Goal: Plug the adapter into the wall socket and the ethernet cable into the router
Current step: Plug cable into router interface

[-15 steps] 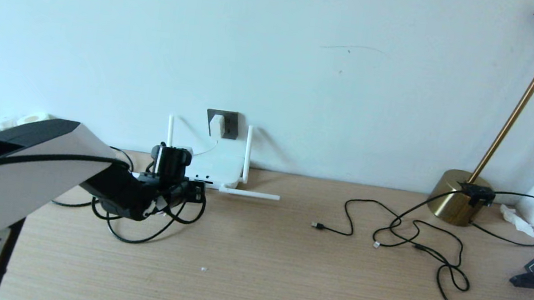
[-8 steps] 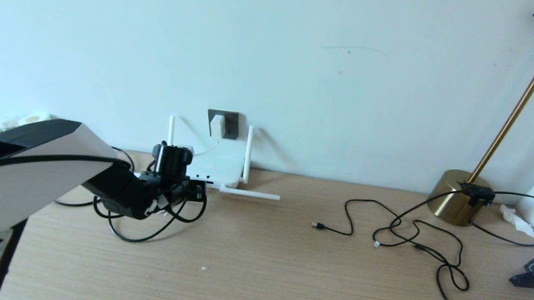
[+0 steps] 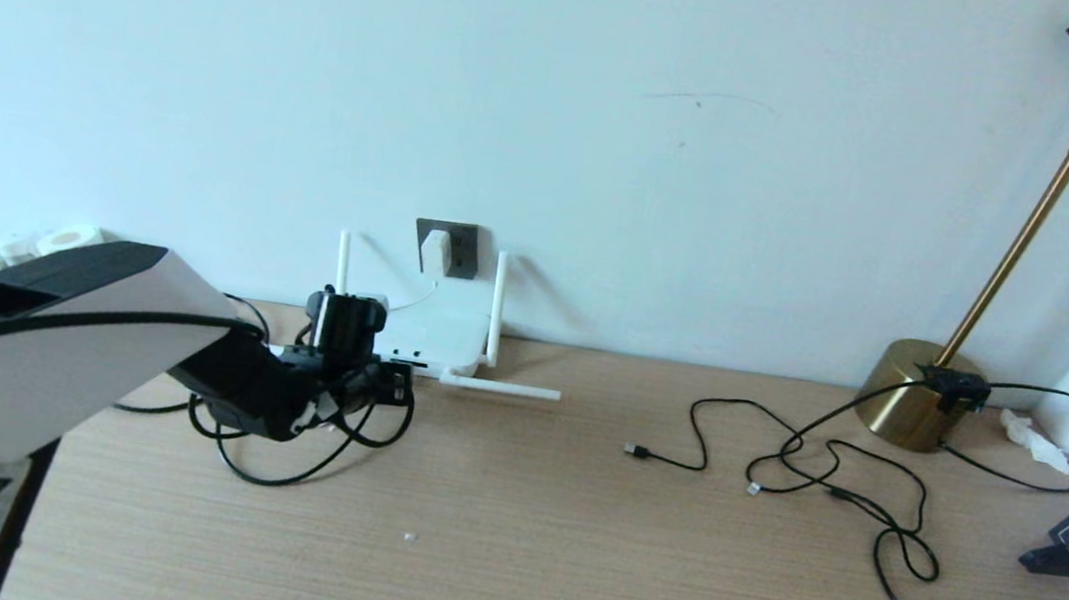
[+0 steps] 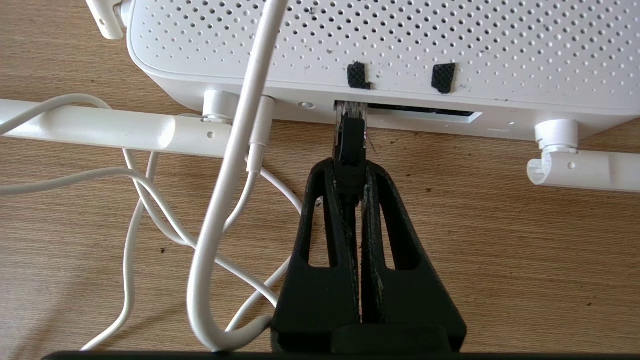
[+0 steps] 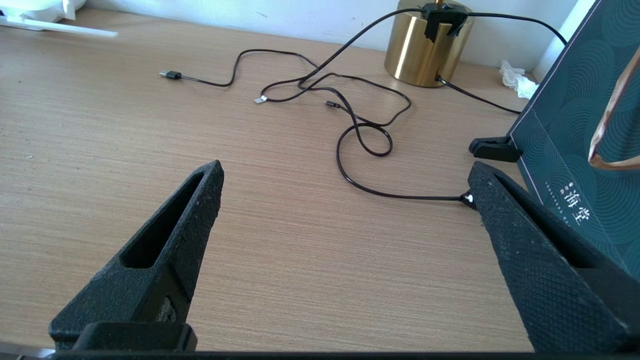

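- Left gripper (image 4: 351, 172) at the router's (image 4: 400, 45) port edge, low over the table (image 3: 517, 540). Fingers (image 4: 387, 210) closed almost together, pinching the ethernet cable (image 4: 350, 145) just behind its plug.
- Clear plug tip is at the mouth of the dark port slot, seemingly partly in; can't tell if it's fully seated.
- Rest of the ethernet cable loops in black coils on the table under the left arm (image 3: 275, 457).
- Router is flat on the table against the wall, perforated white shell. Two antennas stand up, two lie flat along the port edge.
- Adapter (image 3: 434, 250) sits in the wall socket (image 3: 460, 249) above the router. Its thin white cord (image 4: 230, 165) runs down past the router, close beside the left gripper.
- Right gripper (image 5: 345, 200) hangs over bare table towards the right side, fingers (image 5: 170, 240) spread wide, holding nothing.
- Near it: thin black cables (image 5: 360, 135) with small plugs, brass lamp base (image 5: 425, 50), dark green bag (image 5: 585, 150) at the table's right edge.
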You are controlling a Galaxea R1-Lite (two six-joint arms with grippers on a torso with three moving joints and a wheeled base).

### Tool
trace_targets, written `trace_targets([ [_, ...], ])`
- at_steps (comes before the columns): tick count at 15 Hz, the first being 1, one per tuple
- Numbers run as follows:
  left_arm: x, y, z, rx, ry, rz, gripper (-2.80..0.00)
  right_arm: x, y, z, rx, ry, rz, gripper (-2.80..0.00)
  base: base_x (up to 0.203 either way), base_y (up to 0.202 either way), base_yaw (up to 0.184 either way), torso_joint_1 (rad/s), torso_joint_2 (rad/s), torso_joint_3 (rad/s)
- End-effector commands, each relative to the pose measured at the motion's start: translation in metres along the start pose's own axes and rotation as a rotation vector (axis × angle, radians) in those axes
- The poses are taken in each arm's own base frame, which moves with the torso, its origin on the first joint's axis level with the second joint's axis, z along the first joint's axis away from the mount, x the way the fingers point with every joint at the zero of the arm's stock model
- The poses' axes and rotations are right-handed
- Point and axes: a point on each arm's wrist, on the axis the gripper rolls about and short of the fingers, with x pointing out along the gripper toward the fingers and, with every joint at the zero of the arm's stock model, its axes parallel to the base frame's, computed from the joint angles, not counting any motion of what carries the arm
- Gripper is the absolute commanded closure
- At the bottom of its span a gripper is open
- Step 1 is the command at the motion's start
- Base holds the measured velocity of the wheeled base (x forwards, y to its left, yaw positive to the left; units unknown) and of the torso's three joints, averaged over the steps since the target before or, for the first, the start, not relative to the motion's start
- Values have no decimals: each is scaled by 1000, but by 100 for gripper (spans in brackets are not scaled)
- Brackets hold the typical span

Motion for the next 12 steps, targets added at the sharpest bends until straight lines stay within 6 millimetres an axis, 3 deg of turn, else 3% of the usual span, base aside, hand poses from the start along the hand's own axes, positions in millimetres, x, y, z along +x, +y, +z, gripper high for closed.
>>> trace_targets([
  [1, 1, 0, -1, -1, 0, 1, 0, 0, 0, 0, -1, 1, 1, -280, 0, 0, 0, 0, 0, 0],
  [12, 3, 0, -5, 1, 10, 2, 0, 0, 0, 0, -1, 1, 1, -280, 0, 0, 0, 0, 0, 0],
])
